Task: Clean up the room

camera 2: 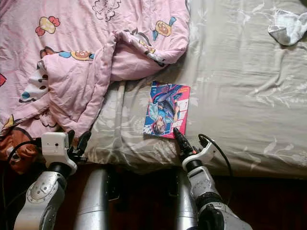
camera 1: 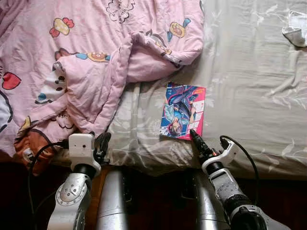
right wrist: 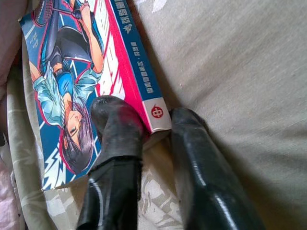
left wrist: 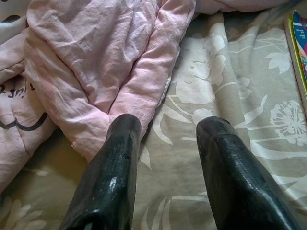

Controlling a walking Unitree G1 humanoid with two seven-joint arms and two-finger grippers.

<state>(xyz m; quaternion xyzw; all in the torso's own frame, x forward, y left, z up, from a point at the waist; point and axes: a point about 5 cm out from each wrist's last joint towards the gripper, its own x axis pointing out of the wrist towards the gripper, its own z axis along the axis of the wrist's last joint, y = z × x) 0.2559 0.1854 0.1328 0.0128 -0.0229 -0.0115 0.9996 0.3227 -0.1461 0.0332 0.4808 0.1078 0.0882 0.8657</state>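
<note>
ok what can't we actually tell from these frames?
- Right gripper on the book: wrist view shows fingers straddling its corner; actual pinch unclear.
- White cloth: cut by the eye view's right edge, unidentifiable.
- Bed under the pink blanket: hidden.
- Spine text: too small.
</note>
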